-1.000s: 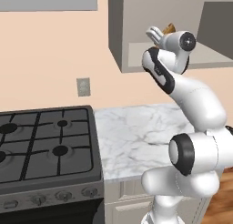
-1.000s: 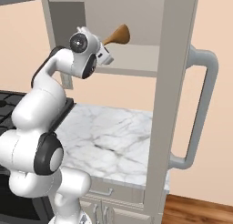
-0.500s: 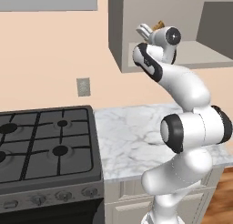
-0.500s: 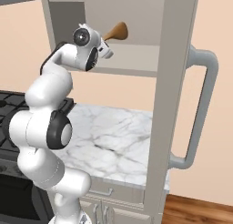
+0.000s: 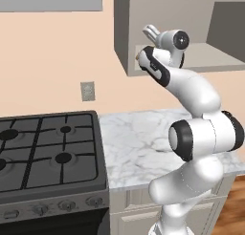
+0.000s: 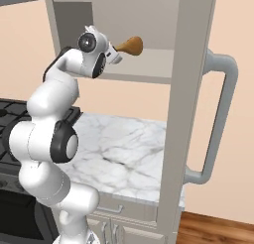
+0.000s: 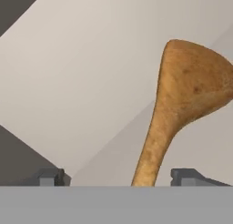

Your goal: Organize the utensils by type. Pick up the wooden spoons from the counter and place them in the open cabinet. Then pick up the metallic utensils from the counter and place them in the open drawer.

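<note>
In the hand view the fingertips (image 7: 50,176) are spread wide at the lower corners, and the spoon (image 7: 182,100) handle is seen between them, apparently no longer gripped. At upper centre of the right base view the gripper (image 6: 117,52) is reached into the cabinet (image 6: 149,72). The wooden spoon is judged nearly delivered; the metallic utensils are still to be moved.

Orange-brown wooden spoon (image 6: 130,45) juts bowl-first into the open cabinet (image 6: 149,69).
</note>
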Available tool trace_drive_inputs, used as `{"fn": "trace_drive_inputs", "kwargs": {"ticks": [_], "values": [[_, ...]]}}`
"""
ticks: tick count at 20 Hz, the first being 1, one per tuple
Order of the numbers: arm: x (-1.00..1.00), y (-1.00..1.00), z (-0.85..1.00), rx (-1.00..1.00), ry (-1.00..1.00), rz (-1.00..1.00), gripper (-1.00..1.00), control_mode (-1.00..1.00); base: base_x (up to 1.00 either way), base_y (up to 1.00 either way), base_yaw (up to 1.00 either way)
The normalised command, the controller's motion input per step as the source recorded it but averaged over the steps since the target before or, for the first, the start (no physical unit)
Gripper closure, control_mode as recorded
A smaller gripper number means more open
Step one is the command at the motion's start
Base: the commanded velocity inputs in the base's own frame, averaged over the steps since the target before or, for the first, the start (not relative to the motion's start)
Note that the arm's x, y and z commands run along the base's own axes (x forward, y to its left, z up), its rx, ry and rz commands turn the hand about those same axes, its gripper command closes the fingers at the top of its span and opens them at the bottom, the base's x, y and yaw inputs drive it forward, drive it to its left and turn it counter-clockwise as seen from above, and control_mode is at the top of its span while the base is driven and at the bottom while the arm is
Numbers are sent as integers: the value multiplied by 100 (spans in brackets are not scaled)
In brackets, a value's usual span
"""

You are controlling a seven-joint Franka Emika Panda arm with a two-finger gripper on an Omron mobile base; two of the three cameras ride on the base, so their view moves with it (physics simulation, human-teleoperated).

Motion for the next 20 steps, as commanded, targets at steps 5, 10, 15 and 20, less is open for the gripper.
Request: {"fn": "trace_drive_inputs", "kwargs": {"ticks": [5,10,15,20], "values": [[0,0,2,3,21,2,-100,-100,0,0,0],[-31,-3,2,1,25,6,-100,-100,0,0,0],[-95,-2,-8,0,-5,4,-100,-100,0,0,0],[-100,0,-5,0,-12,9,-100,-100,0,0,0]]}}
